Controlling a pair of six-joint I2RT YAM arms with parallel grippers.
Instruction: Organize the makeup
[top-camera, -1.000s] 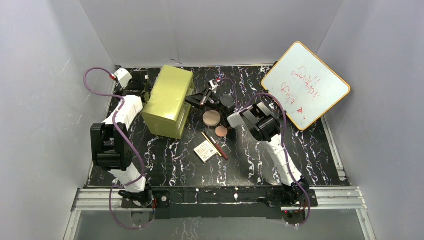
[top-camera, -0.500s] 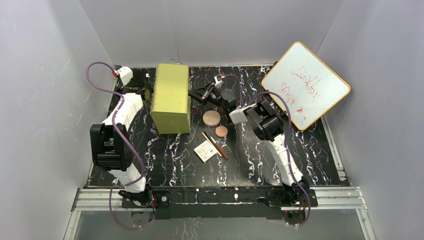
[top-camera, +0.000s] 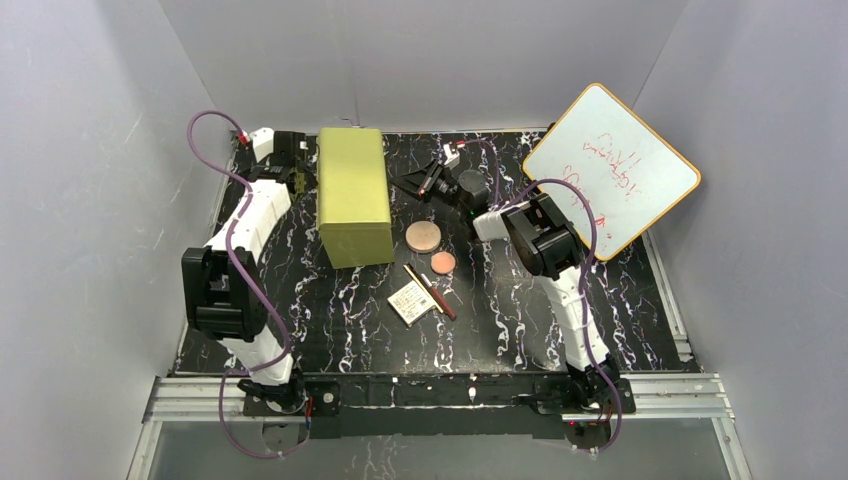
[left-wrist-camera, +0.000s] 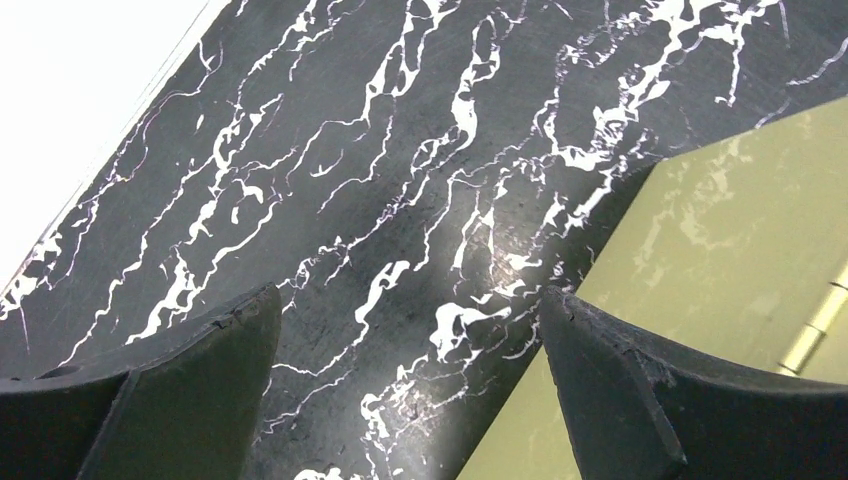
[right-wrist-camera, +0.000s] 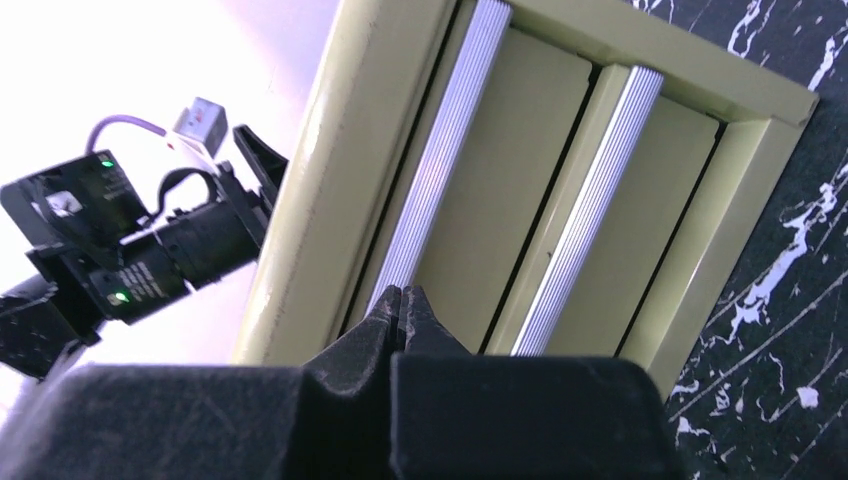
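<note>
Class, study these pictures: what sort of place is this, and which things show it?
Probably a robotics lab test cell, not a home: a left arm and right arm bolted to a metal rail, plain grey panels walling the black marbled table, and a propped whiteboard.

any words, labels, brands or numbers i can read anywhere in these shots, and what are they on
On the whiteboard: a few lines of red handwriting, too scrawled and small to read.
On the cream square palette: some print on the lid, too small to read.
On the olive-green drawer box: no label or lettering shows in any view.
No text can be quoted from these pictures.
</note>
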